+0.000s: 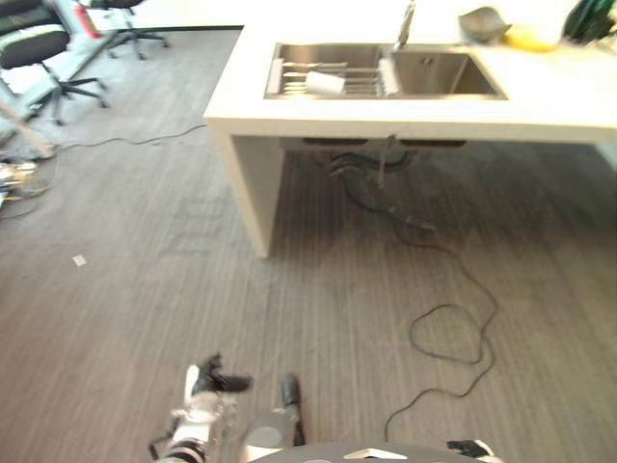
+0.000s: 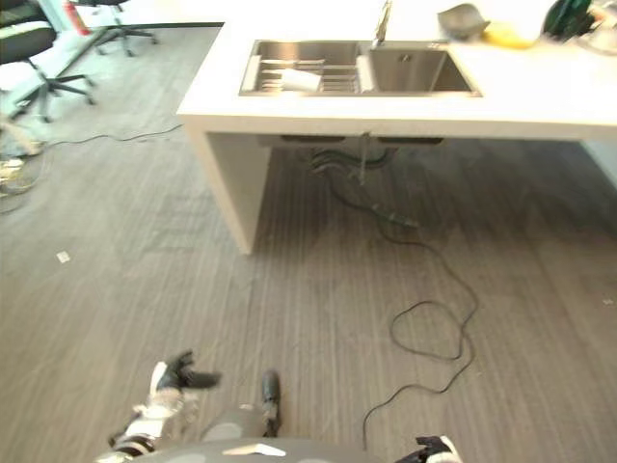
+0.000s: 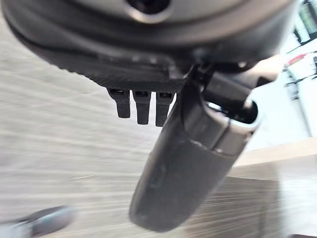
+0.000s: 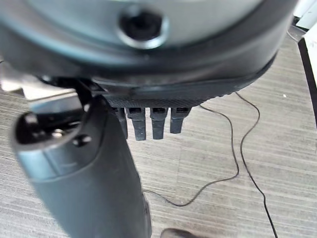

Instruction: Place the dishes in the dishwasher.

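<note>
Stainless steel catches my eye first: a double sink [image 1: 386, 72] is set into the white desk [image 1: 540, 101] ahead of me, and a white cup [image 1: 325, 83] lies on its side on the wire rack [image 1: 333, 77] in the sink's left basin. I read the cup's long axis as running roughly across the basin, though which end is the mouth I cannot tell. A faucet [image 1: 405, 24] rises behind the divider between the basins, and farther right on the desk sit a grey bowl-like object [image 1: 484, 23] and something yellow [image 1: 532, 39]. Office chairs [image 1: 43, 53] stand on the grey carpet [image 1: 145, 241] off to my left. My left hand [image 3: 190, 168] hangs low over the carpet, well apart from the desk, its fingers [image 3: 142, 106] straight and holding nothing. My right hand [image 4: 94, 188] is likewise relaxed, its fingers [image 4: 148, 124] extended and empty above the carpet.
</note>
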Robot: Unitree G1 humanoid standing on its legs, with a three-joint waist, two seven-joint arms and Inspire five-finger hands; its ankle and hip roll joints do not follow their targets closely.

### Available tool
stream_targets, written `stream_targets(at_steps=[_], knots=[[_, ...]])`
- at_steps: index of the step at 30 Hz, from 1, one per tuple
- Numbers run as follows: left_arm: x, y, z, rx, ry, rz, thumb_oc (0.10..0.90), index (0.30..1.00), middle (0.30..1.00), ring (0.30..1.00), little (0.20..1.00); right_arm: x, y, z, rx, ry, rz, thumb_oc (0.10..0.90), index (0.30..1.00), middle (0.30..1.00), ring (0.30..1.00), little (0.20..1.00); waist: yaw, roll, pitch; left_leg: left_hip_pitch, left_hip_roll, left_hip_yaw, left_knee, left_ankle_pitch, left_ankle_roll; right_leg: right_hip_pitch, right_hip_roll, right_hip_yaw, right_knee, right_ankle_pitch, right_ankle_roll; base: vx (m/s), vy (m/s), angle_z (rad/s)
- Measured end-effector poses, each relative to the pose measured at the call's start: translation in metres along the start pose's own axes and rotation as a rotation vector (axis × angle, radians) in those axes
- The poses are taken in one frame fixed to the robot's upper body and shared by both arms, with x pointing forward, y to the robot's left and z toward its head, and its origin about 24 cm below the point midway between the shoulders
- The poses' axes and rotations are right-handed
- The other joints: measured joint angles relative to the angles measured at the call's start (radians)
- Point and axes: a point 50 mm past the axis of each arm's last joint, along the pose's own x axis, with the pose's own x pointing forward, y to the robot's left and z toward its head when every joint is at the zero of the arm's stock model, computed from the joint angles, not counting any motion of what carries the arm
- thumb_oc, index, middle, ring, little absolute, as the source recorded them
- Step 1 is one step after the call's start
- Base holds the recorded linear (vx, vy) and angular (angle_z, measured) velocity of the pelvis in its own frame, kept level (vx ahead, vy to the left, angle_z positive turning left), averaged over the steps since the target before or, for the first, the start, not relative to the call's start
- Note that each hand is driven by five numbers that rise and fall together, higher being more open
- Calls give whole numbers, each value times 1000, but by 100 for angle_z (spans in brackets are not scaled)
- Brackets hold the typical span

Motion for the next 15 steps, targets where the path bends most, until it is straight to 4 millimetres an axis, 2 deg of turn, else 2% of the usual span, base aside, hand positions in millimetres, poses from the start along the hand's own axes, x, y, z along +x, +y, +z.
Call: stream_targets(at_steps=[1,2,3,4,5,6,7,8,9,10,11,12,13,14,15], knots=[[9,11,32,7,-107,36,800,900,900,900,900,0,2,2,-1,-15,8,800,900,900,900,900,0,2,0,14,-2,-3,0,-16,14,-66,-2,-7,158,13,58,203,90,12],[13,29,73,6,-252,82,800,900,900,900,900,0,1,7,0,-40,12,800,900,900,900,900,-4,0,-1,28,-1,-3,0,-40,15,-161,-7,-12,350,55,132,195,102,11],[13,46,102,22,-373,125,800,900,900,900,900,0,1,11,4,-59,12,800,900,900,900,900,-10,-9,-6,33,-9,-6,1,-46,9,-222,-23,-22,453,73,158,332,174,9],[9,59,136,65,-513,171,800,900,900,900,900,0,-2,15,6,-78,7,800,900,900,900,900,-19,-1,-1,50,-17,-25,2,-80,37,-275,-37,-31,534,91,154,383,188,9],[-2,78,179,120,-691,249,800,900,900,900,900,1,-11,22,4,-116,-12,800,900,900,900,900,-36,26,15,96,-21,-40,2,-124,19,-345,-74,-56,687,110,146,377,180,27],[-9,84,201,156,-776,288,800,900,900,900,900,1,-21,27,2,-139,-34,800,900,900,900,900,-56,59,30,138,-17,-64,3,-147,27,-372,-86,-74,759,100,129,385,150,48],[-20,85,220,232,-898,308,800,900,900,900,900,1,-37,28,0,-148,-61,800,900,900,900,900,-87,125,43,186,9,-79,5,-157,16,-458,-87,-85,816,74,97,556,73,56],[-25,85,230,228,-945,321,800,900,900,900,900,1,-40,26,4,-141,-69,800,900,900,900,900,-99,151,42,201,20,-81,8,-158,18,-489,-85,-86,792,68,86,464,29,34],[-30,83,239,239,-989,330,800,900,900,900,900,1,-44,27,44,-147,-73,800,900,900,900,900,-109,182,45,217,36,-105,26,-209,69,-553,-86,-95,749,38,61,502,-49,14],[-35,87,250,273,-1023,345,800,900,900,900,900,0,-47,33,93,-174,-71,800,900,900,900,900,-125,201,52,216,53,-126,48,-269,49,-629,-92,-113,674,10,40,305,-91,18],[-37,88,260,307,-1052,357,800,900,900,900,900,0,-44,38,108,-194,-60,800,900,900,900,900,-140,203,62,235,61,-132,45,-251,-2,-660,-94,-104,518,31,33,508,-169,55],[-39,81,263,352,-1075,336,800,900,900,900,900,0,-36,34,98,-180,-35,800,900,900,900,900,-186,175,61,298,69,-117,2,-265,-29,-690,-100,-90,354,81,45,502,-220,71],[-41,74,268,390,-1103,313,800,900,900,900,900,1,-28,30,68,-151,-7,800,900,900,900,900,-195,151,55,326,72,-112,2,-288,-63,-681,-102,-77,208,94,55,527,-277,95],[-46,59,272,490,-1152,276,800,900,900,900,900,0,-16,18,5,-127,33,800,900,900,900,900,-199,99,35,349,93,-148,3,-335,-125,-646,-72,5,-20,112,52,385,-251,93],[-47,47,271,545,-1170,239,800,900,900,900,900,0,-18,13,-3,-112,32,800,900,900,900,900,-212,112,39,352,137,-178,8,-352,-128,-625,-34,10,-21,207,35,293,-199,106]])
